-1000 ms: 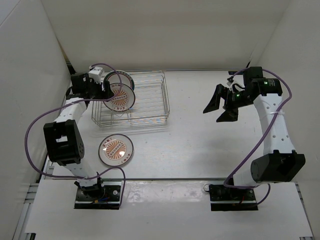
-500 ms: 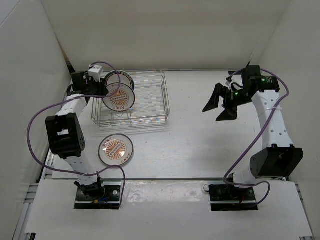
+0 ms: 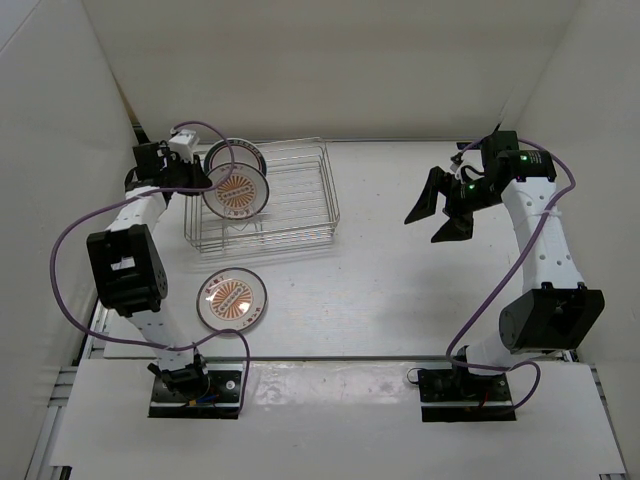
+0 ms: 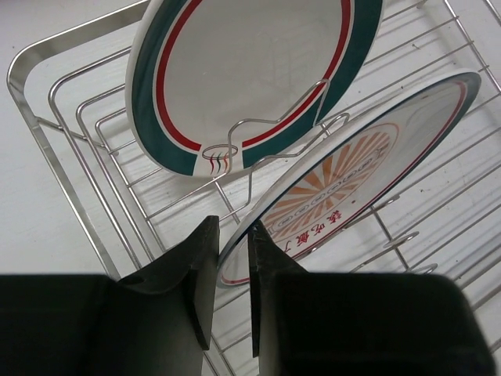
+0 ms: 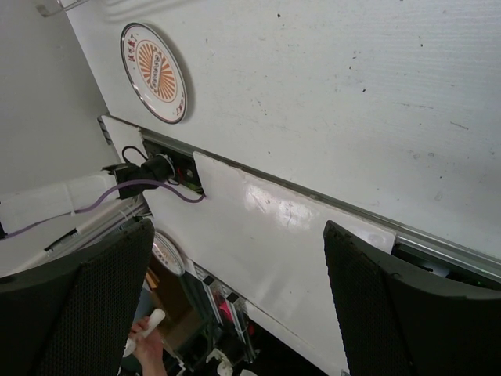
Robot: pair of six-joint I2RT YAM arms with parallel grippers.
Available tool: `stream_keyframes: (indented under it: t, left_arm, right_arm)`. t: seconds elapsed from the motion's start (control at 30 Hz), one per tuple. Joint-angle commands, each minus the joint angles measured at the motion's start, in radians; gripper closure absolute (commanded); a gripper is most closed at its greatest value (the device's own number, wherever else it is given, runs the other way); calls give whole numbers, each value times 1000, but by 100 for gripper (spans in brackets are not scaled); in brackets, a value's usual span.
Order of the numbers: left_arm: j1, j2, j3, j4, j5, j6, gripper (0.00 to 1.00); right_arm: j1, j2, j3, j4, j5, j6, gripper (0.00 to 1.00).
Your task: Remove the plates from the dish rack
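The silver wire dish rack (image 3: 331, 205) stands at the back left. Two plates stand on edge in it: a teal-rimmed plate (image 3: 243, 152) (image 4: 250, 70) behind, and an orange sunburst plate (image 3: 236, 192) (image 4: 352, 180) in front. My left gripper (image 3: 200, 180) (image 4: 232, 227) reaches in from the rack's left side, its fingers shut on the left rim of the sunburst plate. Another sunburst plate (image 3: 232, 298) (image 5: 154, 72) lies flat on the table in front of the rack. My right gripper (image 3: 440, 212) (image 5: 239, 258) hangs wide open above the right of the table, holding nothing.
White walls enclose the table on the left, back and right. The left arm's purple cable (image 3: 70, 240) loops out toward the left wall. Beyond the table's near edge, in the right wrist view, a person's hand (image 5: 145, 337) shows.
The left gripper's fingers have closed on the sunburst plate's rim, and the wrist with the plate has shifted slightly left and back. The right arm has barely moved.
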Motion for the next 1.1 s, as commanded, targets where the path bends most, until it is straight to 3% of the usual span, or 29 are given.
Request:
stream_keyframes:
  t: [0.0,0.27,0.43,0.5,0.6,0.77,0.93,1.07]
  left_arm:
    - [38,-58,63,70,9,-64,100]
    - [96,-144,60,193,152,-188,100]
    - [121,-239,24,283,163,-286,100]
    - [125,-307,-27,332,161,-382,100]
    - [138,-413,-117,403,163,-660,100]
    - [122,-623,-352,487,172,-849,100]
    - [142,-912,-648,402,184,-978,100]
    - [148,-1173,-785,140,212,-952,100]
  right_arm:
    - [-6,7,23,-182,-14,-13,10]
    - [-5,4,0,-176,-41,-13,10]
    - [-5,-9,-8,-181,-51,-13,10]
    - [-2,-15,-14,-179,-55,-13,10]
    - [-3,-36,-42,-175,-69,-7,10]
    - [-2,-73,-106,-165,-100,2,10]
    - [3,-122,-158,-165,-110,7,10]
    - [2,-147,-200,-164,-127,14,10]
